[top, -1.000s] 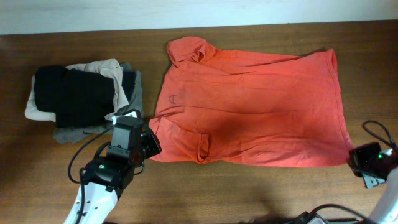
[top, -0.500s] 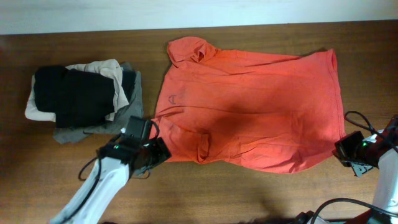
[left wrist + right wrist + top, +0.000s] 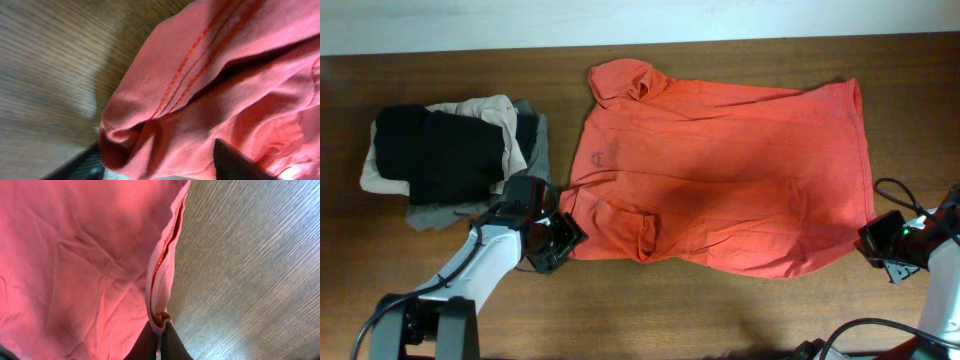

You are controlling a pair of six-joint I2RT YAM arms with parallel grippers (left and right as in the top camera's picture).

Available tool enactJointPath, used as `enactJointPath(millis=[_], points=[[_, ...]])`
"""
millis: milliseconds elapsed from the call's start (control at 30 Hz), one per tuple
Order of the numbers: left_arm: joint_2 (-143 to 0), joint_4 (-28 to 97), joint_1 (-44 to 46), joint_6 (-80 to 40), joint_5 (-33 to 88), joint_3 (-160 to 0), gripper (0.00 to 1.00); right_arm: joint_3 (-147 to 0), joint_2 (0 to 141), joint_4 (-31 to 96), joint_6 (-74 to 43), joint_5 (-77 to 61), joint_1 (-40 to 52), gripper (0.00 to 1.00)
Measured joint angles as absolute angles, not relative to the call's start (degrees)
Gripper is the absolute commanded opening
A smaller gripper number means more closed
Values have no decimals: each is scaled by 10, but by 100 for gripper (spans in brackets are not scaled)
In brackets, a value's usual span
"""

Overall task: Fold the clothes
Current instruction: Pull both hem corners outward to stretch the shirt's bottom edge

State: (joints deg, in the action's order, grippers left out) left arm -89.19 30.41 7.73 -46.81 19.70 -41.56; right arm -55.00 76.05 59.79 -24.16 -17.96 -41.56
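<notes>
The clothes, one red-orange T-shirt (image 3: 720, 170), lie spread flat on the wooden table, neck end to the left and hem to the right. My left gripper (image 3: 558, 238) is at the shirt's near left corner. In the left wrist view its jaws (image 3: 155, 169) stand open with bunched shirt cloth (image 3: 210, 75) between the dark fingers (image 3: 235, 162). My right gripper (image 3: 870, 243) is at the near right hem corner. In the right wrist view it (image 3: 160, 335) is shut on a pinched fold of the hem (image 3: 161, 317), slightly lifted off the wood.
A stack of folded black, beige and grey garments (image 3: 450, 160) sits just left of the shirt, close behind my left arm. Bare brown table (image 3: 720, 320) runs along the near edge. A black cable (image 3: 900, 190) loops by the right arm.
My left gripper has opened, turned and pushed into the shirt's near left corner. My right gripper has pulled the hem corner a little to the left, then held still.
</notes>
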Motion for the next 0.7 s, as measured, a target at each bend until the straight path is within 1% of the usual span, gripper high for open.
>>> enactJointPath(millis=[33, 100, 133, 267, 533, 700], points=[[-896, 298, 77, -472, 198, -416, 24, -550, 761, 598, -242, -179, -416, 4], [-901, 289, 77, -468, 200, -415, 13, -550, 761, 598, -242, -179, -416, 4], [-903, 286, 77, -466, 200, -415, 10, -550, 761, 598, -242, -179, -416, 4], [-904, 282, 77, -465, 204, -415, 3, -550, 761, 601, -242, -173, -416, 4], [-901, 280, 77, -461, 223, -415, 3, -550, 768, 611, -242, -129, -416, 4], [-863, 281, 77, -454, 228, -415, 1, -550, 802, 608, -242, -125, -416, 4]])
